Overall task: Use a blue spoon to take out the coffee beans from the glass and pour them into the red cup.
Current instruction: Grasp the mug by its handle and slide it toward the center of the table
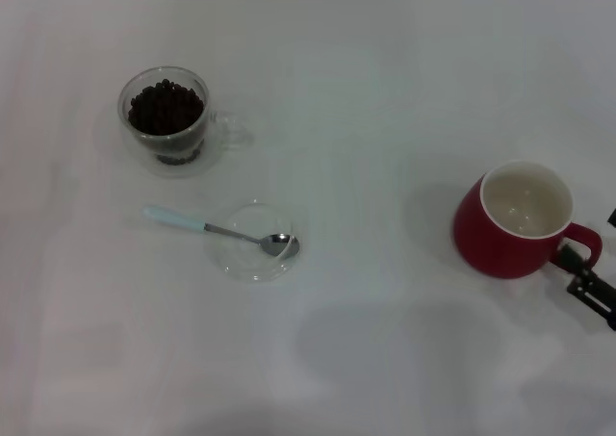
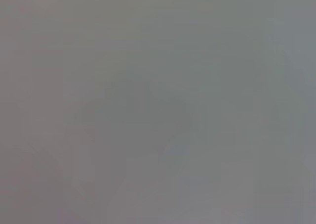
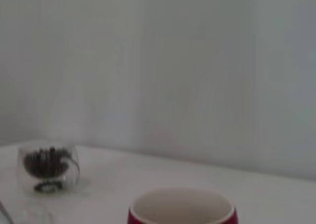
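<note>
The blue spoon [image 1: 217, 230] lies flat near the table's [image 1: 385, 70] middle, its bowl resting in a shallow clear dish [image 1: 252, 242]. Toward the far left corner stands the glass [image 1: 166, 120], full of coffee beans [image 1: 166, 108]. The red cup [image 1: 515, 220] sits upright by the right edge, empty inside. The right gripper [image 1: 589, 284] is at its handle; it is open, not gripping.

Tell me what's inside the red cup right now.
Nothing shows inside the red cup: the head view shows a bare cream inside, no beans. The coffee beans all sit in the glass. The right gripper is at the cup's handle.
</note>
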Robot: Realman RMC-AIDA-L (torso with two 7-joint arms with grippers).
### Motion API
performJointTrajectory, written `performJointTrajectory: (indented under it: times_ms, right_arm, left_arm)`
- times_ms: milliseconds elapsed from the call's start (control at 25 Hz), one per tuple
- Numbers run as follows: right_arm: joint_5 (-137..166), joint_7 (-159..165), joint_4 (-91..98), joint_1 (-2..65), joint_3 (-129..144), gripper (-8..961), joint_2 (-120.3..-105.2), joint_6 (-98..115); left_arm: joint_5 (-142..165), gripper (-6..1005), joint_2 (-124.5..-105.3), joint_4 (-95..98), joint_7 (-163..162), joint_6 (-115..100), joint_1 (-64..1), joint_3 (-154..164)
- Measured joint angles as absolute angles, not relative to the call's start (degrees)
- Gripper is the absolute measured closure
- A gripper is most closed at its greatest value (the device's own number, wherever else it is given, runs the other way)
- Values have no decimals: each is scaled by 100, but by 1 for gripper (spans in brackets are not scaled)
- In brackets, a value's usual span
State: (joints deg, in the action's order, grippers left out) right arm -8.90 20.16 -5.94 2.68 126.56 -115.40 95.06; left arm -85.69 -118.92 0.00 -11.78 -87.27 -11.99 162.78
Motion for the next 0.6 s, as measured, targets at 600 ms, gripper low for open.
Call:
performJointTrajectory:
  times_ms: [600]
  right_arm:
    - [-936, 1687, -467, 305, 12499, 113, -11540, 8822]
  left_arm:
    - [-8569, 138, -11885, -9, -1178, -8727, -1130, 16263]
